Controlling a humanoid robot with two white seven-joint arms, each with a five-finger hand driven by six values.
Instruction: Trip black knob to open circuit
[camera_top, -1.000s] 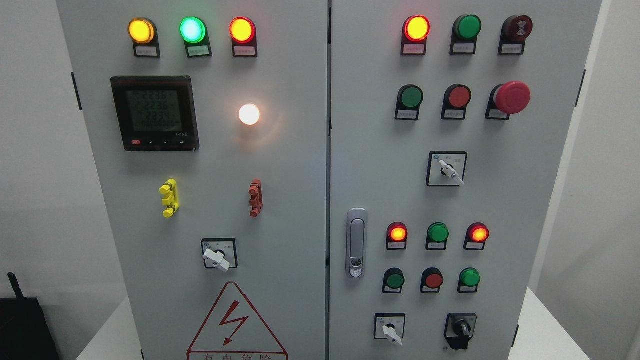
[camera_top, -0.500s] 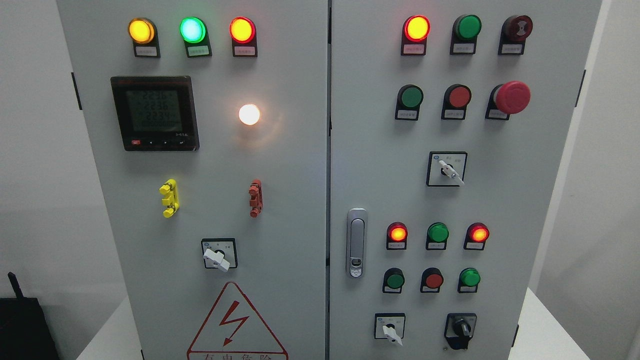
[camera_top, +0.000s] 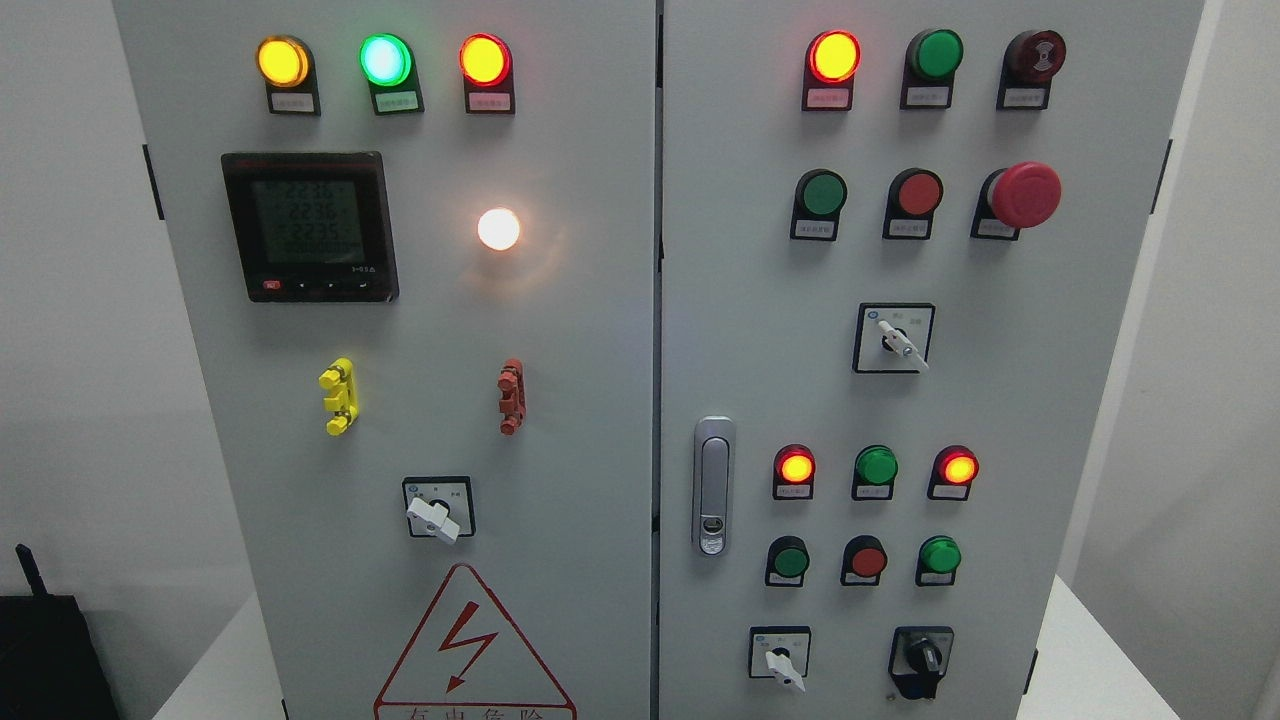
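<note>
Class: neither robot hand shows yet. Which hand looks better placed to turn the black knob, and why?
Probably the right. The black knob sits at the lower right of the cabinet's right door, the side where the right arm enters.

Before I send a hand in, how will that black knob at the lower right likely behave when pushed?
The black knob is fixed to the cabinet door, so it should probably twist, not lift. Its raised bar looks rigid and may give fingers purchase. The smooth plastic could be slippery.
</note>
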